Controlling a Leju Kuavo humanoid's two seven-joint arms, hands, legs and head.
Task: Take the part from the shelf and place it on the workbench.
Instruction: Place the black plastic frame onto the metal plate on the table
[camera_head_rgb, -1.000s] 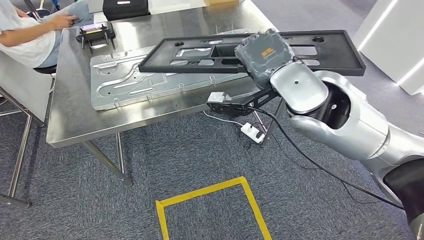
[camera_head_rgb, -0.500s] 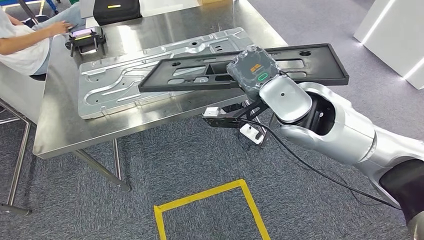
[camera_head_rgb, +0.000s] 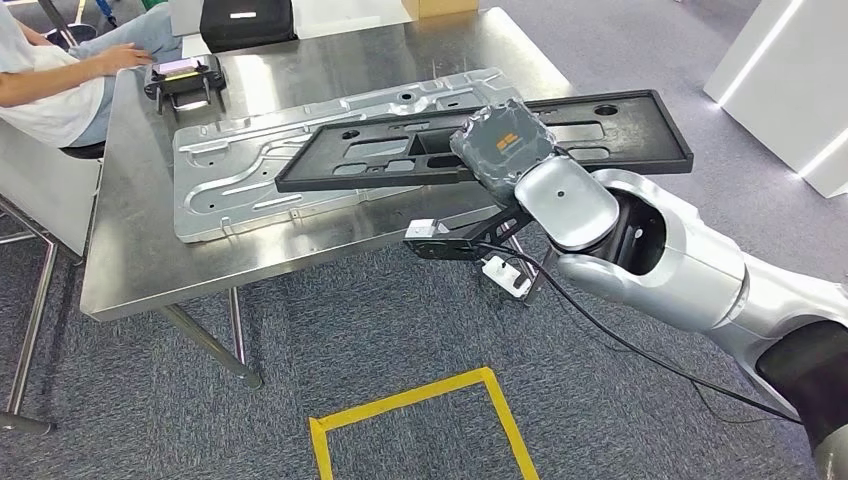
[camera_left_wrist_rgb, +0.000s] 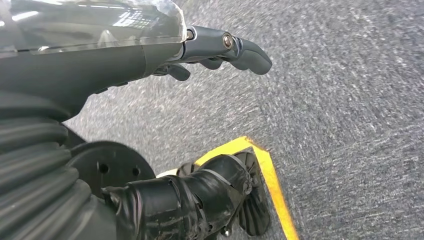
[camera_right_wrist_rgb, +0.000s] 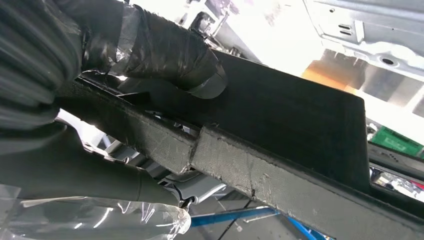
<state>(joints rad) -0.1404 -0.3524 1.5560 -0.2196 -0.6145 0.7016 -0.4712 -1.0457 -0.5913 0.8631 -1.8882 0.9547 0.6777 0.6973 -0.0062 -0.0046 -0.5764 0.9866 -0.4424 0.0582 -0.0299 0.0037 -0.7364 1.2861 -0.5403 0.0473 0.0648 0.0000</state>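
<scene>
Low in the head view lies a yellow taped square (camera_head_rgb: 415, 420) on grey carpet, and the left wrist view looks down at the same floor, where the left hand (camera_left_wrist_rgb: 220, 50) hangs with fingers loosely curled around nothing. Right of centre, the right hand (camera_head_rgb: 503, 148) grips the long black moulded plastic panel with cut-outs (camera_head_rgb: 480, 140) near the middle of its near edge; the right wrist view shows the thumb (camera_right_wrist_rgb: 165, 50) pressed on its flat face. It juts well out to both sides over the stainless steel desk (camera_head_rgb: 140, 260) and the pressed silver metal sheet (camera_head_rgb: 300, 165). I judge it stiff, fairly light, but prone to tip or twist from a one-handed hold, so a central grip on the raised rim suits it best. At upper left a seated person (camera_head_rgb: 50, 75) rests a hand near a small black device (camera_head_rgb: 183, 78).
</scene>
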